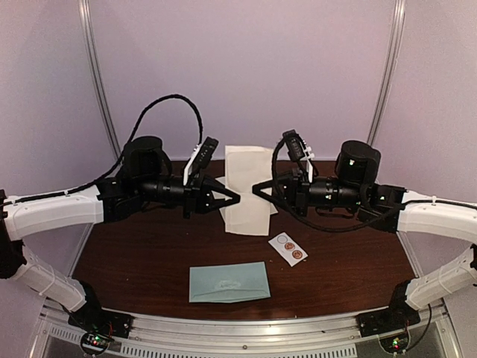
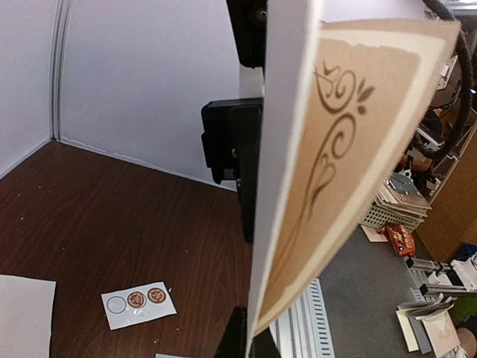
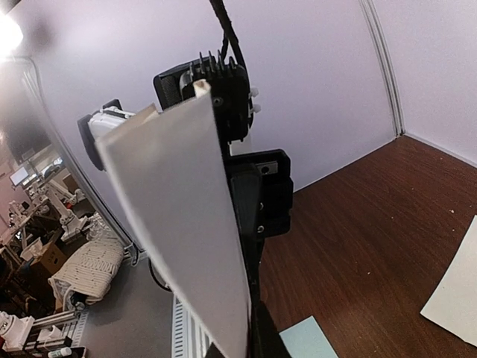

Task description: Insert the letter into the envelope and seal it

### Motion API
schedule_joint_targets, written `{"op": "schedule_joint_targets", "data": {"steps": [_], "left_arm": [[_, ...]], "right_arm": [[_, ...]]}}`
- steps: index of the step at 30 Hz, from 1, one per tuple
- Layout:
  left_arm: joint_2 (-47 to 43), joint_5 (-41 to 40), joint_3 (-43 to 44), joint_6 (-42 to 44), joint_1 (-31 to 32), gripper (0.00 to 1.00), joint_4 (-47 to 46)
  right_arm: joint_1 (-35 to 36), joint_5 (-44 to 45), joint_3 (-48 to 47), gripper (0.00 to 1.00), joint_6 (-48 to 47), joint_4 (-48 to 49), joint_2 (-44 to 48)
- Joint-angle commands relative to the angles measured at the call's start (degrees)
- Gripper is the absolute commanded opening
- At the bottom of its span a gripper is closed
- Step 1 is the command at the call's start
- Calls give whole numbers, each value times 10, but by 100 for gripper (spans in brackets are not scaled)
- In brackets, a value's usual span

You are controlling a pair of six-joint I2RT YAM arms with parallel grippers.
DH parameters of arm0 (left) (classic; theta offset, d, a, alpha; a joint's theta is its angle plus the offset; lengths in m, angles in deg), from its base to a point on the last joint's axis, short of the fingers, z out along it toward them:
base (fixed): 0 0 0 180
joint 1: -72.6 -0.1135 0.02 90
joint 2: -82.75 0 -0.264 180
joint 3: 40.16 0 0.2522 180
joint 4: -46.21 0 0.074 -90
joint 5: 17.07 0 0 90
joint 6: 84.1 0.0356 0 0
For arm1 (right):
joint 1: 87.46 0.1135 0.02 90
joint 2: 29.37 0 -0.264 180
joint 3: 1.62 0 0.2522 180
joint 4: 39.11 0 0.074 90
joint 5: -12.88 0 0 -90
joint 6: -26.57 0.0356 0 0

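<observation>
Teal envelope (image 1: 229, 282) lies flat on the near table (image 1: 134, 261), apart from both arms. Left gripper (image 1: 235, 198) and right gripper (image 1: 257, 188) each pinch the upright letter (image 1: 250, 165). Your 2 wrist views catch it edge-on, hiding the fingertips.

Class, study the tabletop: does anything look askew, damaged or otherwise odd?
The sticker strip lies at a slant, and one of its three spots is an empty ring; the other two hold brown stickers. The envelope sits slightly crooked. Nothing looks torn or spilled.
</observation>
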Motion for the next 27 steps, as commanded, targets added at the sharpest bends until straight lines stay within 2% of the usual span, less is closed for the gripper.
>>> {"op": "schedule_joint_targets", "data": {"steps": [1,3,5,7,10,11,13,14,16,23,27], "left_arm": [[-3,3,8,-9,3,0,-49],[-6,2,3,-14,3,0,-58],[-8,0,0,-18,3,0,-66],[-9,0,-2,-21,3,0,-69],[-8,-3,-4,-21,3,0,-65],[-9,-8,-6,-20,3,4,-59],[-13,-27,-16,-14,3,28,-47],[-18,-39,-24,-10,3,36,-42],[-26,-64,-44,-4,3,43,-29],[-9,-111,-115,-21,4,48,-14],[29,-117,-126,-58,19,39,-41]], "right_arm": [[4,0,-4,13,-1,14,5],[4,-2,-1,19,3,18,3],[4,-7,2,21,9,27,-1],[4,-12,5,15,15,35,-4],[4,-8,9,0,20,44,-1],[4,4,11,0,21,43,4],[4,46,18,0,19,35,21],[4,76,20,0,15,26,33],[2,145,32,0,13,8,60],[-21,312,88,0,36,-22,155],[-22,388,97,0,45,-60,177]]}}
